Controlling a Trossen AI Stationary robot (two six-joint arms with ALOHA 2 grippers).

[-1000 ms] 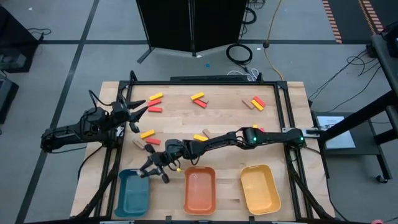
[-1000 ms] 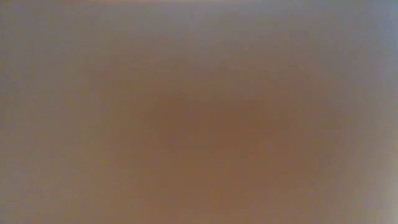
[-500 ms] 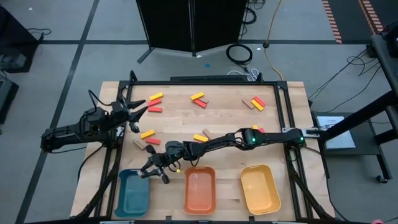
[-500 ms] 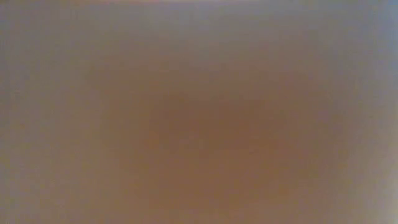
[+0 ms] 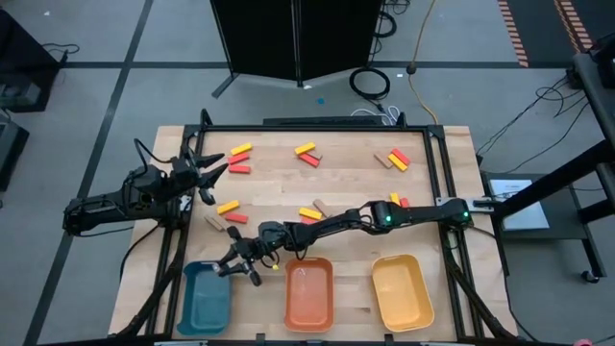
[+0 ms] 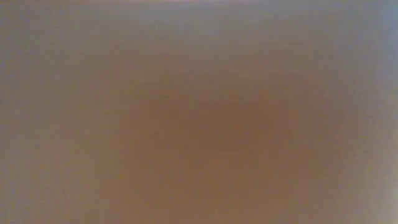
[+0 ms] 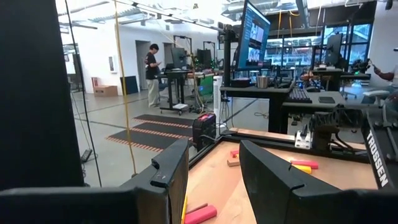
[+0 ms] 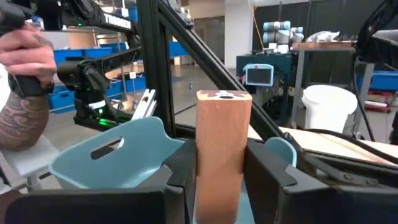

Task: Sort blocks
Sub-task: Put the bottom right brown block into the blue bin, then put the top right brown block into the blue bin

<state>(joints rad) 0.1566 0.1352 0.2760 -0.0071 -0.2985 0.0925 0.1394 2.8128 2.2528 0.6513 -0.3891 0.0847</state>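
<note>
I have the right gripper (image 5: 240, 266) out across the surface (image 5: 346, 183), sitting at the far rim of the blue tray (image 5: 206, 298). In the right wrist view its fingers (image 8: 273, 180) are clamped on a plain tan wood block (image 8: 222, 152), which stands upright between them with the blue tray's handle and wall right behind it. So the step in hand, as I read it, is delivery: the tan block is carried and about to go into the blue tray.

The orange tray (image 5: 308, 291) and the yellow tray (image 5: 402, 291) sit further along the near edge; nothing lies in them. Loose blocks remain well back on the surface: a yellow and red pair (image 5: 238, 159) near the left gripper (image 5: 206, 176), another pair (image 5: 307, 154) in the middle, a group (image 5: 396, 159) toward the right side, and a few (image 5: 227, 213) just behind my working arm.

The left gripper waits at the left edge of the surface, fingers (image 7: 171, 177) apart with nothing between them.

Next I need to bring the block a little further over the tray's hollow, then part the fingers so it drops inside rather than tipping off the rim. The low view shows me nothing usable.
</note>
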